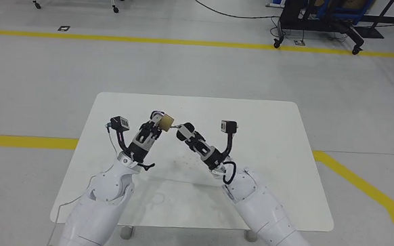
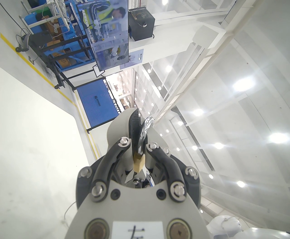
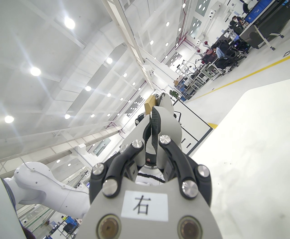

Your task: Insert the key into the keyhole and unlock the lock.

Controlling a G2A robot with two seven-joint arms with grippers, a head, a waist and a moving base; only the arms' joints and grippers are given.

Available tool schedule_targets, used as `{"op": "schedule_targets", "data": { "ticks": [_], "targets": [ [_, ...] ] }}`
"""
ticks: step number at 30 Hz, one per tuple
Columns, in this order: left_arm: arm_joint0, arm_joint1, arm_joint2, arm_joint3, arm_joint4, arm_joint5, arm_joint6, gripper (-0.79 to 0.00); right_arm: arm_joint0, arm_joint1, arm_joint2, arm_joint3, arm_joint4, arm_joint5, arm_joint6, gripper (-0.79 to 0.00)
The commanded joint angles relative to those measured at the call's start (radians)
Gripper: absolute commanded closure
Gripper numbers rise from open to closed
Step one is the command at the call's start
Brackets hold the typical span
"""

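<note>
Your work surface: white table, rounded corners, standing on grey floor crossed by yellow lines. You can note few small dark specks on tabletop.

The padlock sits clamped between the fingers of the left gripper, held up in the air above the far middle part of the table. The right gripper faces it tip to tip, just beside the padlock on the side away from the left gripper. The key is pinched in the right gripper and juts forward from its fingertips toward the padlock, lying between the two grippers. Whether it touches the padlock cannot be told. The table lies below both grippers.
</note>
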Motion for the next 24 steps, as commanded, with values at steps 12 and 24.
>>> {"op": "schedule_targets", "data": {
  "ticks": [12, 24],
  "targets": [
    [0.002, -0.006, -0.003, 0.001, 0.003, 0.002, -0.004, 0.000, 0.006, -0.011, 0.002, 0.011, -0.023, 0.006, -0.031, 0.000],
    [0.000, -0.013, -0.011, 0.009, -0.039, 0.022, 0.003, 0.000, -0.001, -0.024, -0.012, 0.019, -0.082, 0.001, -0.069, 0.000]
  ]
}}
